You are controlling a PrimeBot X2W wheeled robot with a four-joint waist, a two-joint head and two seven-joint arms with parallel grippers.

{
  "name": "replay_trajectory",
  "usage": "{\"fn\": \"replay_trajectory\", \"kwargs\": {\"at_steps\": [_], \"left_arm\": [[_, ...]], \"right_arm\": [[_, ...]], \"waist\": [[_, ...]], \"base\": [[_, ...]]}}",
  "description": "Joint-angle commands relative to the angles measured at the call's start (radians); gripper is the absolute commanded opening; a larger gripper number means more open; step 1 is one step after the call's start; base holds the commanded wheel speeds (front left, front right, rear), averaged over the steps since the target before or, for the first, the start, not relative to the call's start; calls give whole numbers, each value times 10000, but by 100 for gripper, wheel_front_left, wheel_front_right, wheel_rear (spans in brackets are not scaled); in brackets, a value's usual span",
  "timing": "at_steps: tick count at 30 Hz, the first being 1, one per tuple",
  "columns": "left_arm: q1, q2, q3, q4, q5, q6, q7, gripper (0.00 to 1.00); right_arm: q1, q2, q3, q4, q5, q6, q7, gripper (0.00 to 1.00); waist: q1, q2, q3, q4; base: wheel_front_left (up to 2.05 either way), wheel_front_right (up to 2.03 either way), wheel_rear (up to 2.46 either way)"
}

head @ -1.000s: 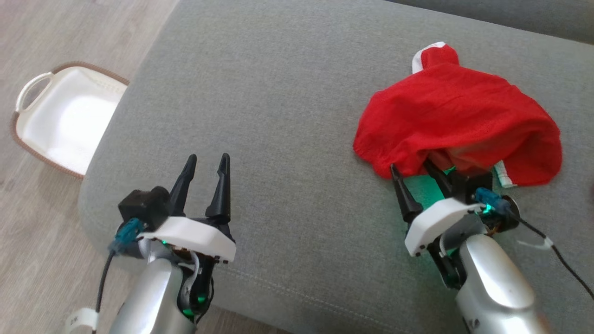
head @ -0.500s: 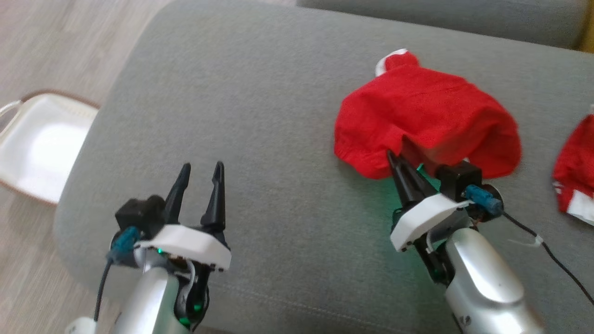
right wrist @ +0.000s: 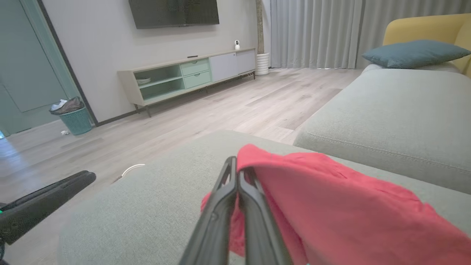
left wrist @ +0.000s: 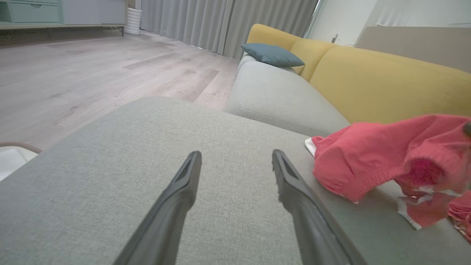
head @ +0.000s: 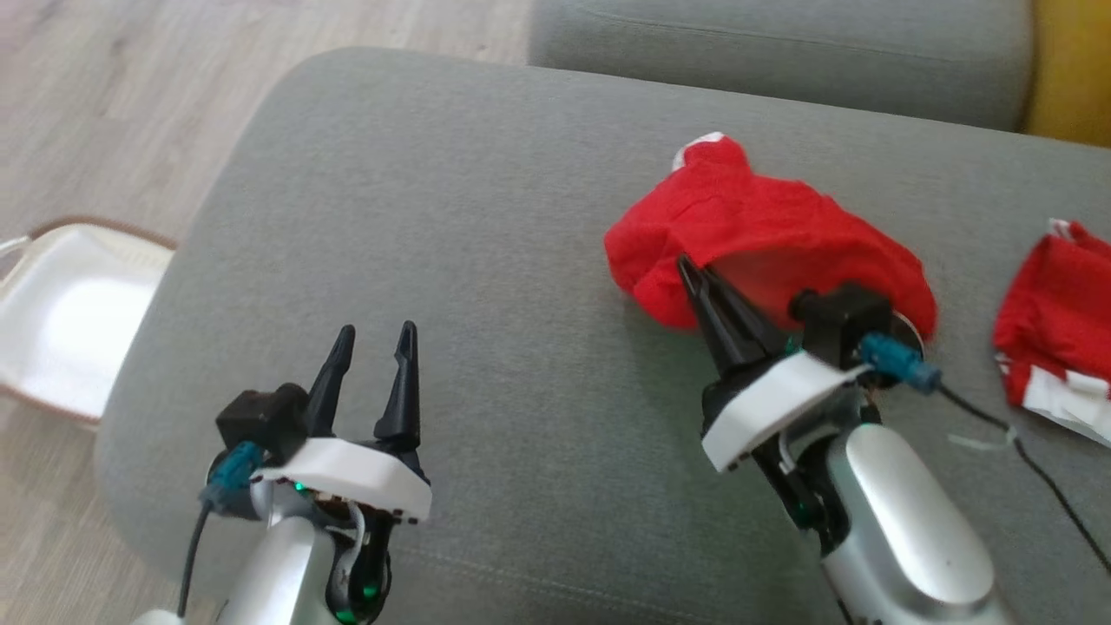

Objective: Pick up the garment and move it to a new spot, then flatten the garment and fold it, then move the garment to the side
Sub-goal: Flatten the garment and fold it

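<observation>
The red garment (head: 764, 234) with white trim lies bunched on the right half of the grey ottoman (head: 434, 217). Its near edge is raised and drapes over my right gripper (head: 687, 267), which is shut on that edge. In the right wrist view the closed fingers (right wrist: 237, 165) meet under the red fabric (right wrist: 331, 191). My left gripper (head: 376, 334) stands open and holds nothing above the ottoman's front left, well apart from the garment. The left wrist view has its spread fingers (left wrist: 236, 156) over bare cushion, with the garment (left wrist: 368, 162) to the right.
A second red and white cloth (head: 1050, 321) lies at the ottoman's right edge. A white basket (head: 52, 312) sits on the wood floor to the left. A grey sofa seat (head: 781, 52) runs behind. A black cable (head: 1041, 477) trails from my right wrist.
The right gripper has shut on the garment's near edge and raised it, bunching the cloth. The head camera has shifted, bringing the second cloth into view. The left gripper stays open.
</observation>
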Motion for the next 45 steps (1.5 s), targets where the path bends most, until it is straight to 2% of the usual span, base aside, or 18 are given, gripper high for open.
{"fn": "replay_trajectory", "kwargs": {"at_steps": [1, 4, 8, 13, 14, 23, 24, 25, 30, 35, 45], "left_arm": [[-259, 71, 281, -371, -71, 47, -122, 100], [-356, 71, 131, -361, -165, 30, -122, 100], [-531, 71, -22, -364, -333, 70, -122, 100], [-677, 70, -216, -355, -569, 116, -122, 100], [-677, 70, -216, -355, -569, 116, -122, 100], [-984, 70, -489, -425, -789, 146, -122, 100], [-1043, 70, -508, -421, -795, 141, -122, 100], [-1103, 70, -520, -418, -798, 136, -122, 100], [-1342, 70, -509, -401, -780, 115, -122, 100], [-1473, 70, -388, -385, -659, 80, -122, 100], [-1397, 70, 31, -416, -300, 21, -122, 100]], "right_arm": [[-526, 57, 153, -469, -37, 33, 209, 0], [-1103, 57, 40, -489, -419, 33, 731, 0], [-2139, 57, -267, 223, -589, 33, 1330, 0], [-3606, -223, -748, 1899, -1298, 33, 1532, 0], [-3606, -223, -748, 1899, -1298, 33, 1532, 0], [-5932, -1211, -766, 5386, -2046, 33, 895, 0], [-6137, -1225, -691, 5739, -2107, 33, 792, 48], [-6328, -1218, -636, 6089, -2150, 33, 714, 100], [-6973, -957, -208, 7583, -2342, 33, 453, 100], [-7233, -691, 54, 8515, -2244, 33, 124, 100], [-6827, -546, 279, 8910, -1522, 33, -1085, 100]], "waist": [[0, -1, 122, 238], [0, -1, 303, 629], [0, -1, 551, 1115], [0, -1, 850, 1591], [0, -1, 850, 1591], [0, -1, 1584, 1785], [0, -1, 1671, 1750], [0, -1, 1749, 1703], [0, -1, 1921, 1323], [0, -1, 1808, 760], [0, -1, 1289, -591]], "base": [[0, 0, 0], [0, 0, 0], [0, 0, 0], [0, 0, 0], [0, 0, 0], [0, 0, 0], [0, 0, 0], [0, 0, 0], [0, 0, 0], [0, 0, 0], [0, 0, 0]]}}
